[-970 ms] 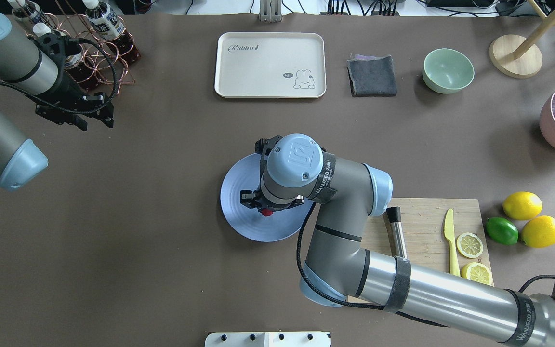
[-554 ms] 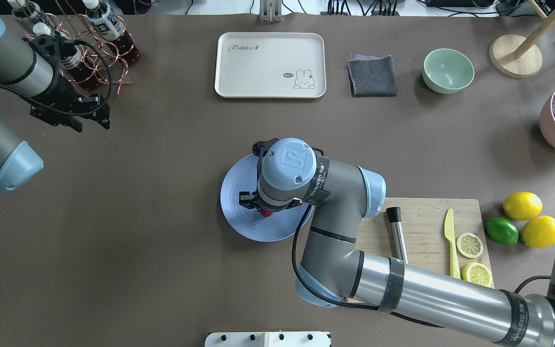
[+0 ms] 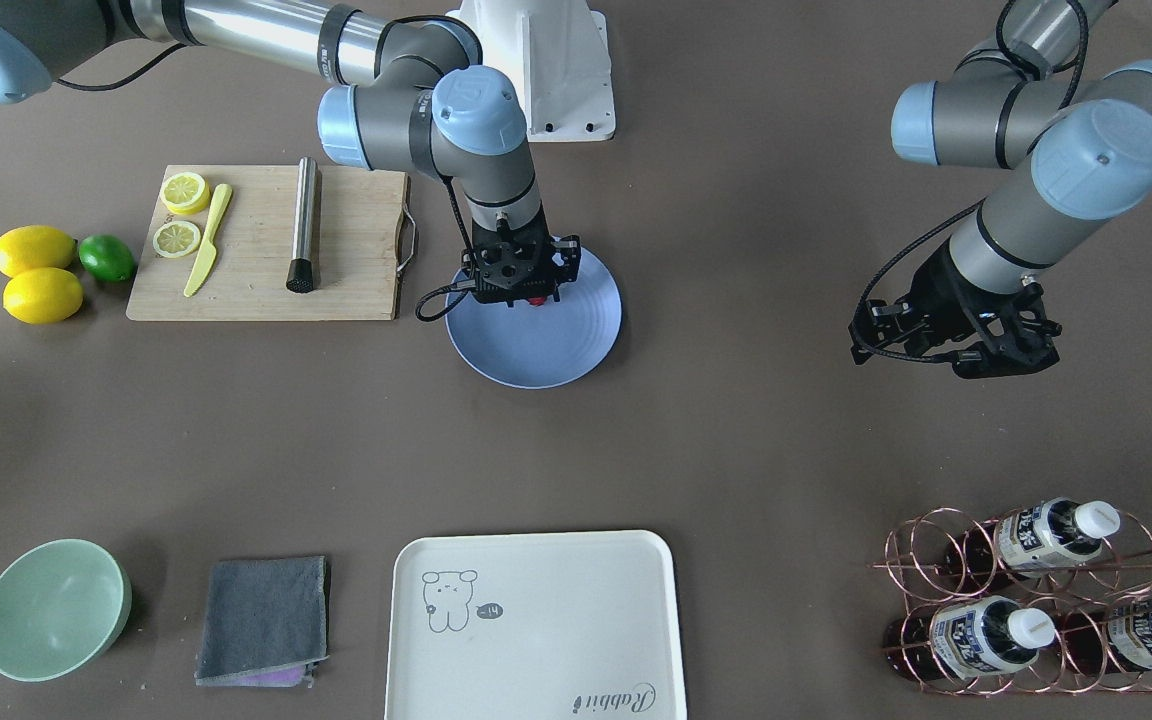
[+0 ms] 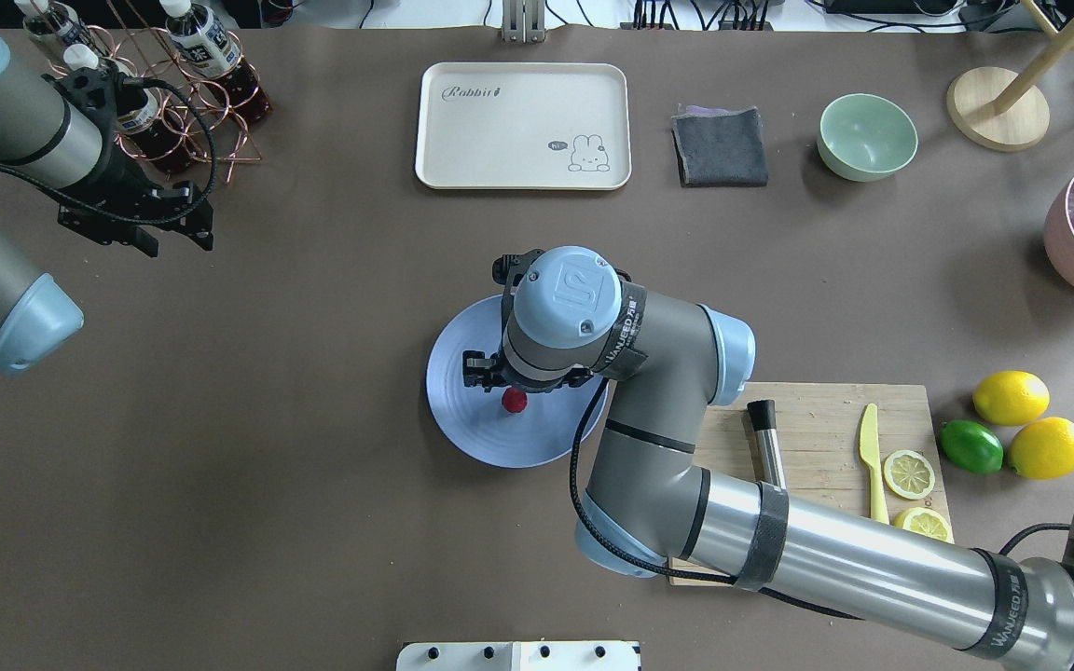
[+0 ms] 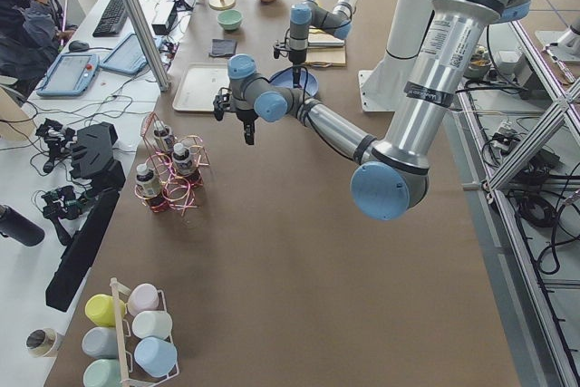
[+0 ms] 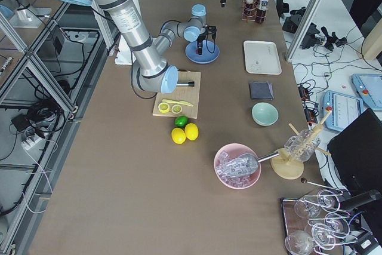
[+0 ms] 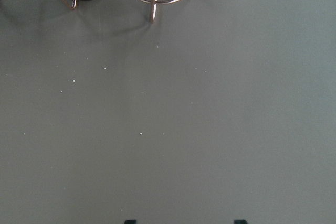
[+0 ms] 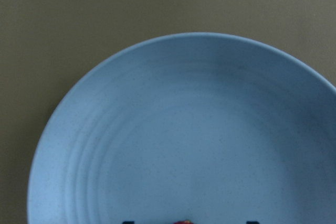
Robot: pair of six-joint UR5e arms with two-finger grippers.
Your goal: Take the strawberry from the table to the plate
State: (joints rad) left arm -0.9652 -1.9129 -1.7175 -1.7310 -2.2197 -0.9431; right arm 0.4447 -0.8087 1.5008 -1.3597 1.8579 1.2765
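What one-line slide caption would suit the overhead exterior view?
Right hand open above the strawberry lying on the blue plate; left hand hangs apart over the table.

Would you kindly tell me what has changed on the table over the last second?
The right gripper opened wider above the strawberry, which now lies on the plate, apparently released. The left gripper shifted only slightly. Everything else stayed put.

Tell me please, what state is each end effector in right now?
Left end effector: open, empty.
Right end effector: open, above the strawberry on the plate.
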